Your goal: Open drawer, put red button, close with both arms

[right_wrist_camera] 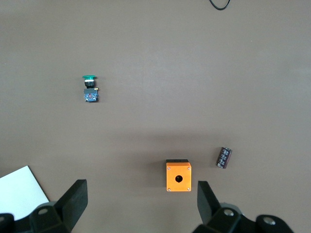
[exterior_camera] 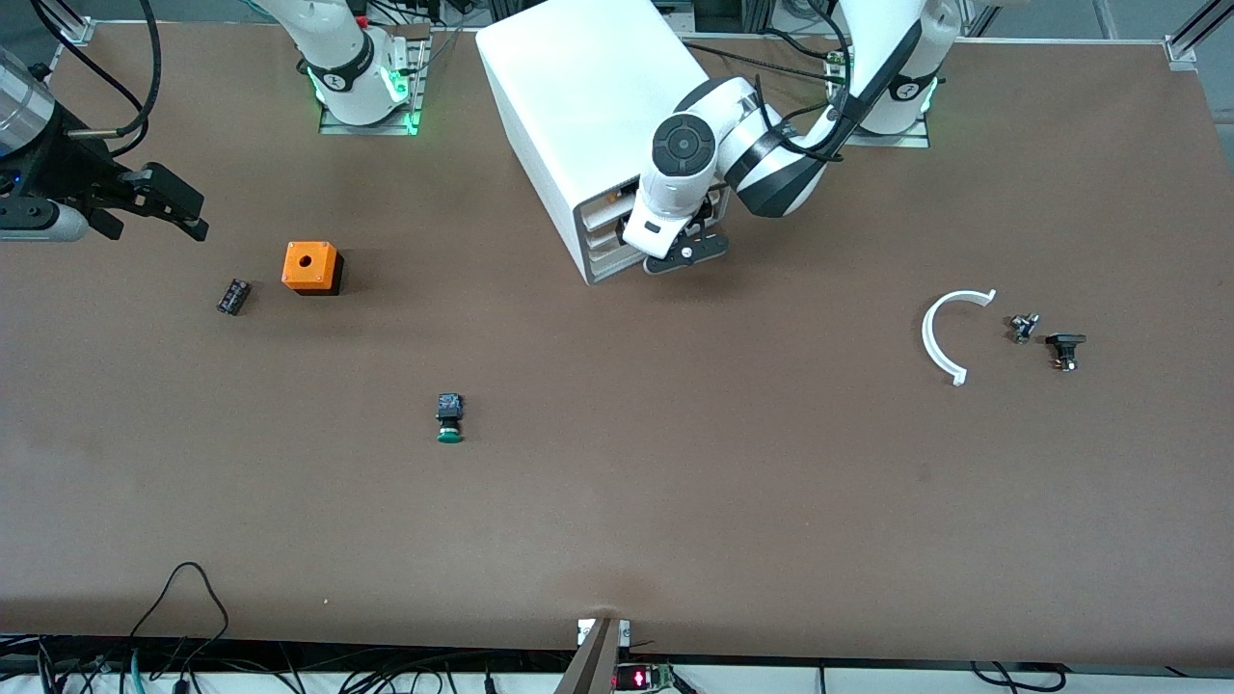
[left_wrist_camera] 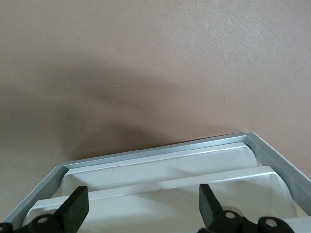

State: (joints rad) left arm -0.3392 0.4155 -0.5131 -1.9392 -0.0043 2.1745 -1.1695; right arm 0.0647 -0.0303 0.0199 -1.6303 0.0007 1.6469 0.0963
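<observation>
drawer: middle of three white fronts (exterior_camera: 607,237) on the cabinet (exterior_camera: 588,106), up by the arm bases. Looks shut or close to it, honestly hard to call from the front view.

left pincer: (exterior_camera: 684,254) right up at the cabinet's front, low down. In the left wrist view (left_wrist_camera: 141,206) spread wide, with the white fronts running straight across between the two fingers (left_wrist_camera: 75,208). Holding nothing.

right pincer: (exterior_camera: 164,207) up in the air over the bench's edge at the right arm's end, just waiting. Also spread wide and empty (right_wrist_camera: 141,206), looking down on the orange box (right_wrist_camera: 178,176).

key relation: drawer directly ahead of the left pincer, basically touching distance, so clearly the left arm's job. Right pincer well apart from the cabinet.

drawer long axis: along the cabinet's face, roughly along the length of the bench. Finger gap lined up with that axis rather than across it, judging by the wrist view.

drawer facing: toward the front camera, skewed a bit toward the left arm's end. Pull direction probably the same.

red button: can't spot a red cap anywhere for sure. Small black part (exterior_camera: 1065,349) near the white arc (exterior_camera: 950,333) at the left arm's end, possibly it, too small to tell, so no call on its axis or heading either.

not the target: green button (exterior_camera: 449,420) out on the open bench, cap toward the front camera.

watch out for: hooking the lowest front instead of the middle one, all three alike and stacked tight.
</observation>
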